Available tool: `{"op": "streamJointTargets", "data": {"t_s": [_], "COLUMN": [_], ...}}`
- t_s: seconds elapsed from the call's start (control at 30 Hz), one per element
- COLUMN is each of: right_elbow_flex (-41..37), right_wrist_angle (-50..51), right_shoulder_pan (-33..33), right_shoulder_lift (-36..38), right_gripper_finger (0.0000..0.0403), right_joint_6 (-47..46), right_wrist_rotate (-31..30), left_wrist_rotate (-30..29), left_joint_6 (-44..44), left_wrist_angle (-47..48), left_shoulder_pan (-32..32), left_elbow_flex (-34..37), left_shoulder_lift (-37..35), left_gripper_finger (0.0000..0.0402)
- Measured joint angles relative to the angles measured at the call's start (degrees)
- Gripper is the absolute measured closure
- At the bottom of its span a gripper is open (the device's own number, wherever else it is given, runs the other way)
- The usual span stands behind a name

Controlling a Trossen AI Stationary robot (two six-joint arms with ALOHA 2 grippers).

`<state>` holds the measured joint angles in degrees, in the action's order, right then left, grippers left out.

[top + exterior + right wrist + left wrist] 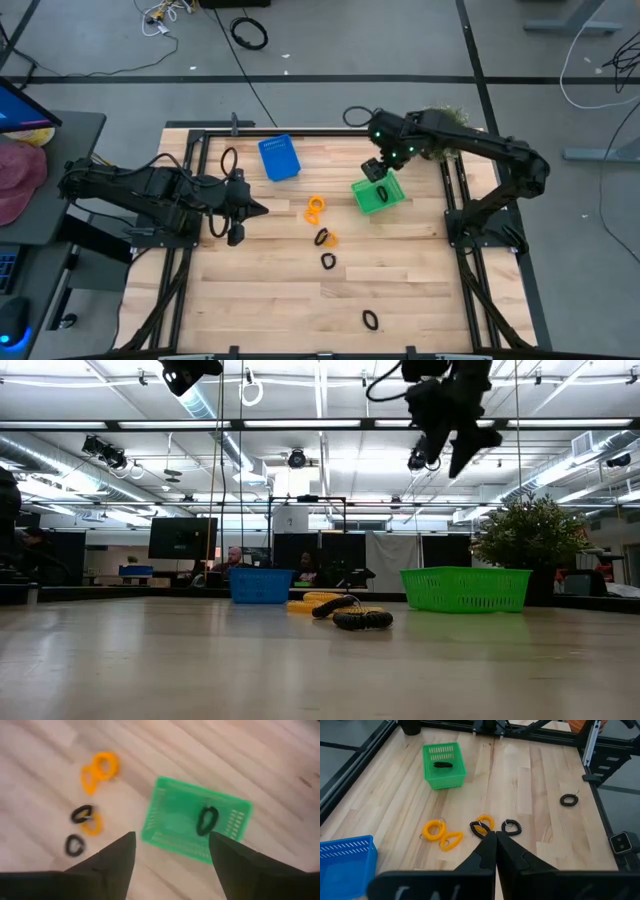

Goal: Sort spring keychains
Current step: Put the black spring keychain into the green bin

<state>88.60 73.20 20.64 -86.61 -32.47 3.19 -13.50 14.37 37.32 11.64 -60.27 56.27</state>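
The right pincer (378,172) hangs wide and empty over the green bin (366,198), where one black keychain (206,820) lies. The left pincer (495,841) waits closed. Orange keychains (315,208) and black ones (327,261) lie near the bin: probably light and springy, best pinched across the coil.

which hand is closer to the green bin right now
Right. The right hand hangs open high above the green bin, which holds one black keychain. The left hand, shut, is across the table near the blue bin.
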Motion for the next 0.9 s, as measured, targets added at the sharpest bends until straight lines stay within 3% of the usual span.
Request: {"op": "streamJointTargets", "data": {"t_s": [0.17,0.37,0.6,0.9], "right_elbow_flex": [4.7,5.6,5.6,5.6], "right_wrist_angle": [2.1,5.2,3.9,3.0], "right_shoulder_pan": [-6.6,-21.6,-38.3,-53.1], "right_shoulder_lift": [0.5,1.4,1.4,0.1], "right_gripper_finger": [0.0200,0.0243,0.0261,0.0264], "right_joint_6": [5.0,5.0,-1.6,-10.5], "right_wrist_rotate": [6.5,6.9,3.5,-1.7], "left_wrist_rotate": [0.0,0.0,0.1,3.6], "left_joint_6": [0.3,-0.1,-0.7,-0.7], "left_wrist_angle": [0.0,-0.1,-0.1,-0.1], "left_shoulder_pan": [0.0,0.0,-0.8,-2.9], "left_elbow_flex": [0.0,0.0,0.0,0.0], "left_shoulder_lift": [0.0,0.0,0.0,0.0], "left_gripper_finger": [0.0397,0.0397,0.0397,0.0397]}}
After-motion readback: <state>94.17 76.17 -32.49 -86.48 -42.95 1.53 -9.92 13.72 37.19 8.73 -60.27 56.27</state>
